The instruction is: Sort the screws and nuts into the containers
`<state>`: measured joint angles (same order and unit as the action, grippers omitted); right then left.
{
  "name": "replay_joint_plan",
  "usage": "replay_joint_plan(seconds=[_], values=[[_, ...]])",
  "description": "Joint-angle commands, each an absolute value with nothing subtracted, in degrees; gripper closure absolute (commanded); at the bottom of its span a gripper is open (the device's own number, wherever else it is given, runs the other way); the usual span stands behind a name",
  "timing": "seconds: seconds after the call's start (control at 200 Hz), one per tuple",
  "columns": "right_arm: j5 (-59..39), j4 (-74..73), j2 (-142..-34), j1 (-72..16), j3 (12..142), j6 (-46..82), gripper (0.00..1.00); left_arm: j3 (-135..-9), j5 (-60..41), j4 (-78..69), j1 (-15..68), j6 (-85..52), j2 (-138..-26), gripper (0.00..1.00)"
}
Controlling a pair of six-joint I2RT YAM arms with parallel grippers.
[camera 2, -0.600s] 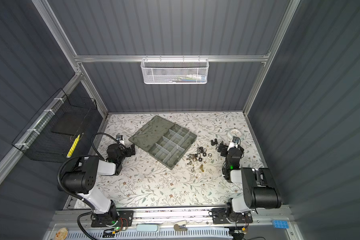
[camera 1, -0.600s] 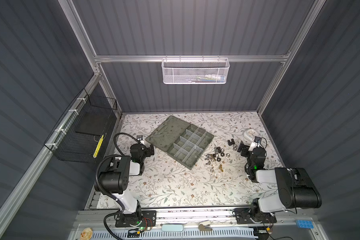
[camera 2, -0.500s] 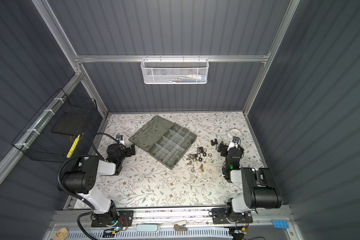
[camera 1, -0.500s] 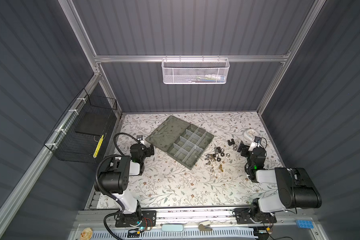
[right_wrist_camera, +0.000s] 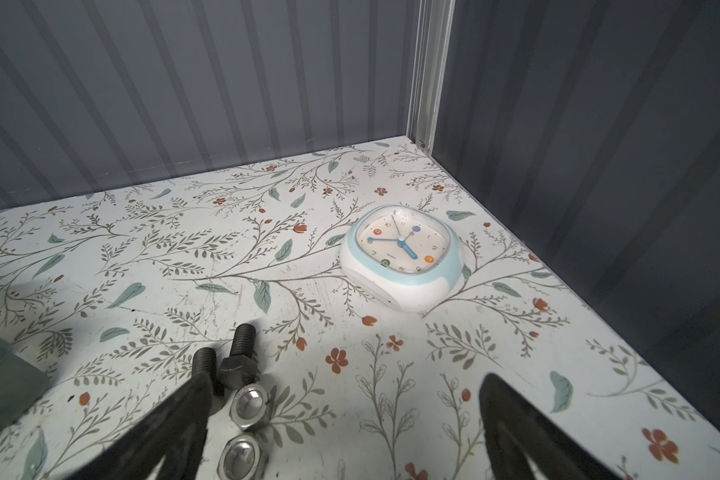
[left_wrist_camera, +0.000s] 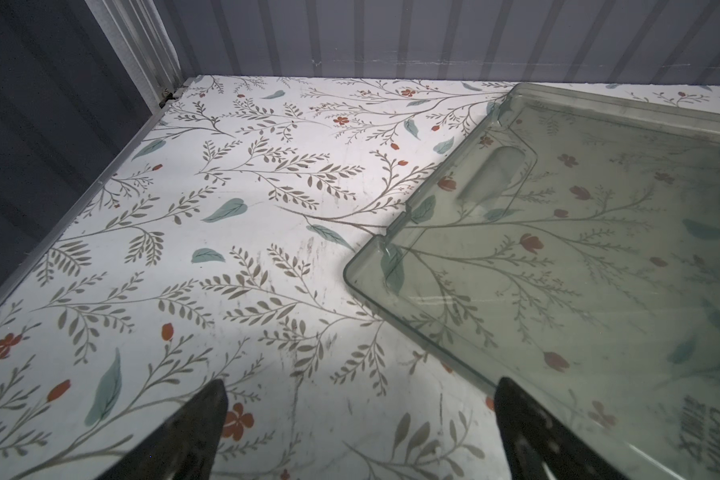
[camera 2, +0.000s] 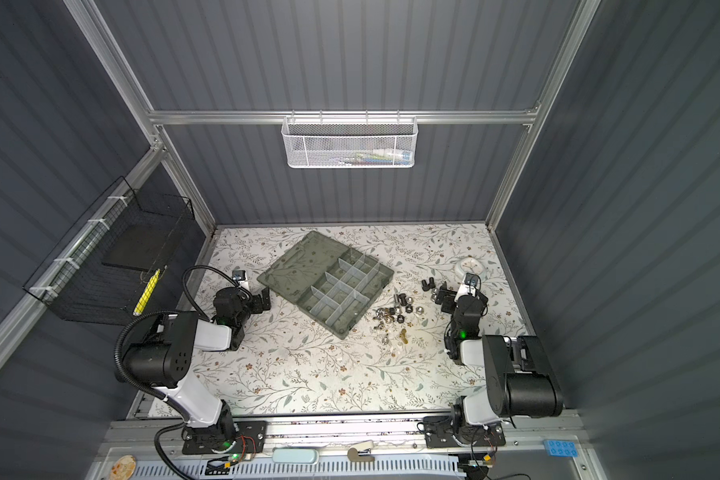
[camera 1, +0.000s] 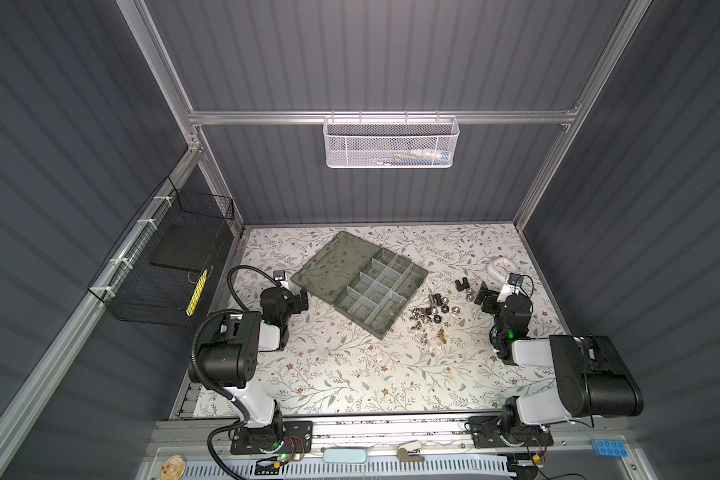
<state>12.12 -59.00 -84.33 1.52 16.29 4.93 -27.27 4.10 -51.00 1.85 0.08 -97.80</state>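
My right gripper (right_wrist_camera: 346, 386) is spread wide with nothing between its fingers, low over the floral table (right_wrist_camera: 184, 257). Right beside one finger (right_wrist_camera: 184, 411) lie two black screws (right_wrist_camera: 242, 349), and just next to them two silver nuts (right_wrist_camera: 250, 405). I cannot tell whether the finger touches the nearer screw. Beyond them a white-and-blue clock (right_wrist_camera: 404, 257) lies face up near the corner of the table.

My left gripper (left_wrist_camera: 360, 384) is likewise spread and empty. One fingertip (left_wrist_camera: 516, 407) hangs over the edge of the organiser box's open lid (left_wrist_camera: 578, 249), which lies flat on the table.

In a top view, the main heap of screws and nuts (camera 1: 431, 316) sits loose on the table just beside the box's compartments (camera 1: 385, 286), between the box and my right gripper.
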Motion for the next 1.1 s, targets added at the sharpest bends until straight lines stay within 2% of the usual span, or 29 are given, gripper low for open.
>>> replay_joint_plan(seconds=[0.0, 0.37, 0.435, 0.505, 0.545, 0.6, 0.66, 0.74, 0.83, 0.881, 0.946, 0.976, 1.036, 1.096], values=[[12.12, -58.79, -83.76, 1.67, 17.27, 5.0, 0.01, -27.42, 4.56, -51.28, 2.11, 1.07, -98.34, 0.0], [14.29, -59.66, -83.21, 1.23, 16.88, 5.0, 0.01, -27.26, 6.3, -50.19, 2.11, 0.16, -96.28, 0.0], [14.09, -57.24, -80.27, 1.39, 15.84, 5.79, 0.01, -29.94, 7.01, -40.99, 2.11, 0.38, -92.53, 0.0], [14.45, -61.6, -80.11, 0.5, 15.1, 3.76, 0.01, -34.61, 8.46, -29.81, 2.13, -0.33, -89.55, 0.0], [19.22, -53.68, -74.73, -1.76, 17.49, 2.77, 0.01, -37.39, 9.06, -23.28, 2.12, -2.23, -88.01, 0.0], [20.05, -40.81, -66.76, -2.64, 20.71, 3.84, 0.01, -40.55, 10.25, -15.65, 2.13, -8.63, -85.82, 0.0], [18.51, -39.86, -61.3, -1.93, 20.47, 7.2, 0.01, -43.63, 9.94, -7.82, 2.2, -15.47, -83.69, 0.0], [16.07, -40.91, -59.09, -1.85, 19.86, 9.68, 0.01, -46.07, 5.22, -1.59, 2.22, -21.01, -81.75, 0.0], [14.02, -36.94, -57.07, -1.77, 19.87, 24.72, 0.01, -47.12, 2.2, 3.63, 2.29, -27.61, -79.44, 0.0], [7.04, -35.38, -56.65, -1.64, 19.97, 30.1, 0.01, -46.58, 0.22, 4.99, 2.37, -30.27, -77.61, 0.0], [-6.65, -32.29, -56.56, -1.44, 21.2, 33.09, 0.01, -44.93, -2.66, 5.38, 2.46, -33.6, -74.43, 0.0], [-9.53, -30.31, -56.88, -2.25, 21.96, 34.09, 0.01, -43.84, -4.02, 4.92, 2.54, -35.13, -72.86, 0.0], [-7.98, -24.36, -57.45, -6.08, 23.75, 34.51, 0.01, -41.19, -6.55, 3.16, 2.77, -37.56, -69.52, 0.0], [-2.38, -18.01, -58.18, -11.54, 25.84, 32.95, 0.01, -38.66, -8.17, 1.8, 2.99, -39.29, -66.81, 0.0]])
